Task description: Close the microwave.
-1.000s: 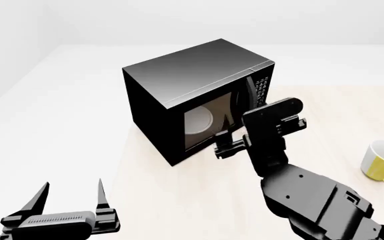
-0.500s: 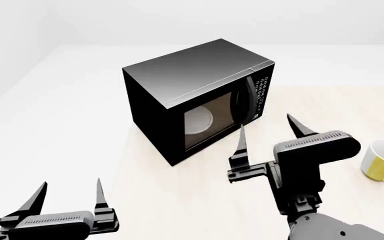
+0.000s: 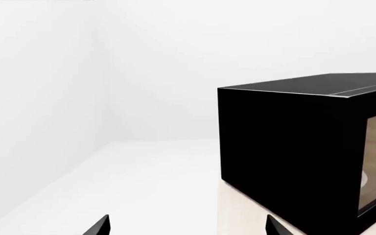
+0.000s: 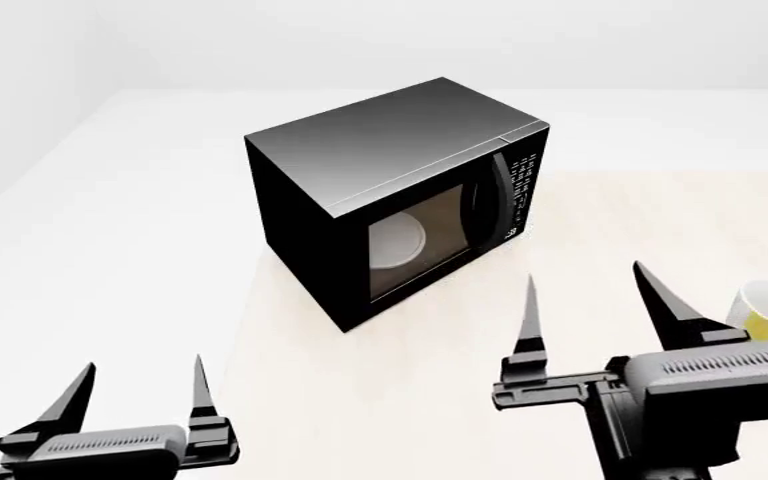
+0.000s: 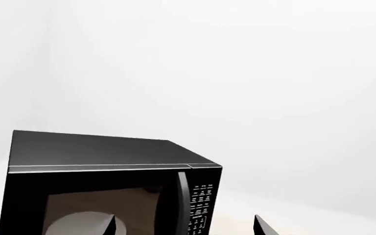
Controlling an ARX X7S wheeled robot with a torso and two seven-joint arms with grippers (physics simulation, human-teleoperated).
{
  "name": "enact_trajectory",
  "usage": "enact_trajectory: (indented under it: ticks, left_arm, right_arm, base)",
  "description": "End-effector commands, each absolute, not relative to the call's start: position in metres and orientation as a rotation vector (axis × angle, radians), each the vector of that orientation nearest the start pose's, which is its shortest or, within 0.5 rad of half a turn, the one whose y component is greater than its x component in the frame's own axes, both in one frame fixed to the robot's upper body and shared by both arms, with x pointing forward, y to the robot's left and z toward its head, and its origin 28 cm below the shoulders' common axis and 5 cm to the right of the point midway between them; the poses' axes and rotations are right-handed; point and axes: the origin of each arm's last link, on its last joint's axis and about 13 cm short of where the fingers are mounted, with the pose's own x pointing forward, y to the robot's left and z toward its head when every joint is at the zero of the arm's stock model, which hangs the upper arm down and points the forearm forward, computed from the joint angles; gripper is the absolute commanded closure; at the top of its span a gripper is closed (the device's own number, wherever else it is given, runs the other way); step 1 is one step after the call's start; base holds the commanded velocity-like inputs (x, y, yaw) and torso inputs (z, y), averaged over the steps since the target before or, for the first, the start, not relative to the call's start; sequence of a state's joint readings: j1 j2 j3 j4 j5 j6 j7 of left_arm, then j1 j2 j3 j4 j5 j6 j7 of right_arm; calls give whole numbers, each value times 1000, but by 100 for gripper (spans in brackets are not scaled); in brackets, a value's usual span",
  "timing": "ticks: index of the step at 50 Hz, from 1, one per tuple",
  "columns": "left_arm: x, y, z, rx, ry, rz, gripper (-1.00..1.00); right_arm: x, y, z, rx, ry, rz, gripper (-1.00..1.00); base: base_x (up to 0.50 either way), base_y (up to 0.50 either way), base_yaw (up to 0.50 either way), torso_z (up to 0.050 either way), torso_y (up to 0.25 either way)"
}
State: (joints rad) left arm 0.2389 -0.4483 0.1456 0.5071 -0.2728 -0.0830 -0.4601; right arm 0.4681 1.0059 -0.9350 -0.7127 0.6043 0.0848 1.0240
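Observation:
The black microwave (image 4: 357, 170) stands on the pale table, its windowed door lying flush against the front. Its curved handle (image 4: 498, 200) sits beside the white-marked keypad (image 4: 524, 188), and the white turntable plate (image 4: 398, 243) shows through the glass. My right gripper (image 4: 587, 290) is open and empty, well in front of the door and apart from it. In the right wrist view the microwave (image 5: 103, 152), handle (image 5: 182, 203) and keypad (image 5: 202, 208) lie ahead of the right gripper (image 5: 185, 229). My left gripper (image 4: 144, 385) is open at the lower left. The left wrist view shows the microwave's side (image 3: 286, 147) beyond the left gripper (image 3: 186, 227).
A yellow mug (image 4: 764, 310) stands on the table at the right, partly hidden behind my right gripper's finger. The tabletop (image 4: 357, 400) ends left of the microwave, with white floor (image 4: 104, 220) beyond.
My right arm has drawn back from the microwave's door, toward me and to the lower right, its fingers now spread and pointing forward. The left arm has not moved.

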Motion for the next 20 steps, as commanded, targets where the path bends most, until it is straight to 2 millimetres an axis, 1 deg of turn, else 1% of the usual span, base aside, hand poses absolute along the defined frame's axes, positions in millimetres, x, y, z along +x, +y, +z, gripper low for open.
enact_trajectory:
  ticks: [1, 8, 9, 20]
  left_arm:
    - [154, 243, 74, 82, -134, 139, -100]
    - [153, 244, 75, 80, -134, 140, -100]
    - [153, 243, 76, 81, -134, 140, -100]
    - [152, 243, 77, 82, -137, 143, -100]
  right_arm:
    - [160, -121, 142, -151, -276, 38, -100]
    - [155, -123, 141, -137, -280, 36, -100]
    - [150, -123, 142, -108, -293, 63, -100]
    - [139, -127, 142, -76, -319, 76, -100]
  base:
    - [0, 0, 0, 0, 0]
    - [0, 0, 0, 0, 0]
    - [0, 0, 0, 0, 0]
    - [0, 0, 0, 0, 0]
